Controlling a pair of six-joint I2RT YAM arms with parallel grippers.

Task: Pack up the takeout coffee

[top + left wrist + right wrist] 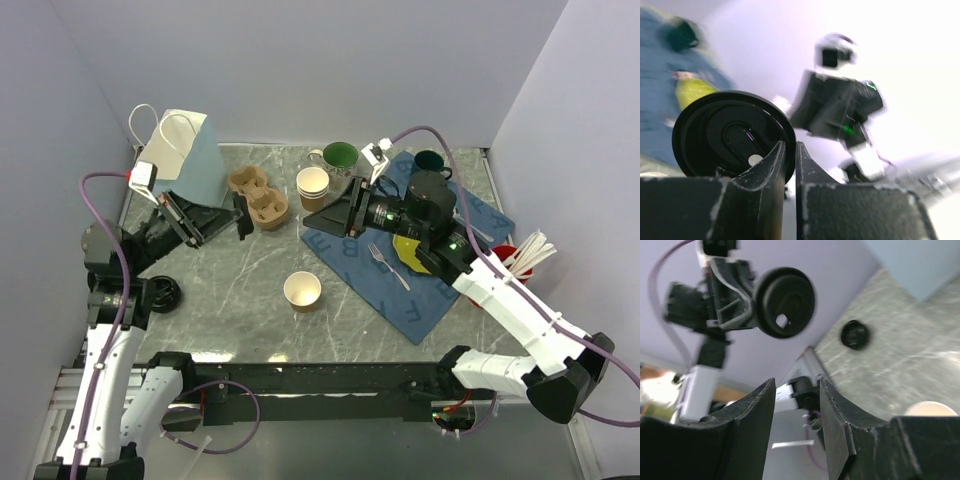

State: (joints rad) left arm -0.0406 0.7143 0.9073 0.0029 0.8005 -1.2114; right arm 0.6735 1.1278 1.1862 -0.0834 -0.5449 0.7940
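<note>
The takeout coffee's brown paper cup (302, 290), white inside, stands lidless on the marble table, in front of both grippers. Its rim (930, 409) shows at the lower right of the right wrist view. My left gripper (240, 217) is raised above the table, shut on the rim of a round black lid (732, 135) held on edge. The right wrist view shows that lid (785, 302) face-on. My right gripper (312, 222) hangs opposite, pointing left at the lid. Its jaws (795, 385) stand open with nothing between them.
A second black lid (163, 295) lies on the table at the left. At the back are a blue-grey paper bag (190, 150), a cardboard cup carrier (259, 195), a stack of paper cups (313, 187) and green mugs (340, 155). A blue mat (420, 300) holds a fork (388, 265).
</note>
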